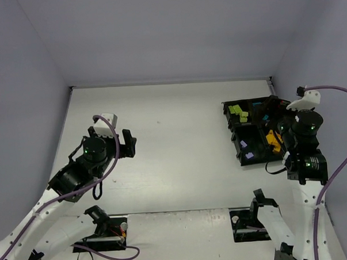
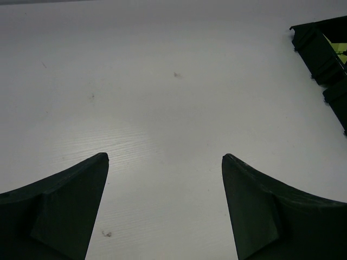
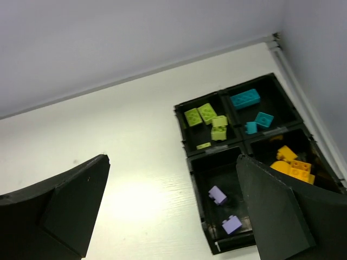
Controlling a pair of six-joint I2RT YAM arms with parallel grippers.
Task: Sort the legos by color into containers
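We judge the sorting nearly done: the black tray [image 3: 214,170] at the far right of the table [image 1: 174,153] holds lime green bricks [image 3: 206,116], cyan bricks [image 3: 245,99], lavender bricks [image 3: 217,195] and orange-and-yellow bricks [image 3: 290,162] in four separate compartments, and we see no loose brick on the table. Both the left jaws, over bare table at the left, and the right jaws, over the tray's back right part, stand released and empty.

White table [image 1: 180,147], black tray [image 1: 254,141] far right
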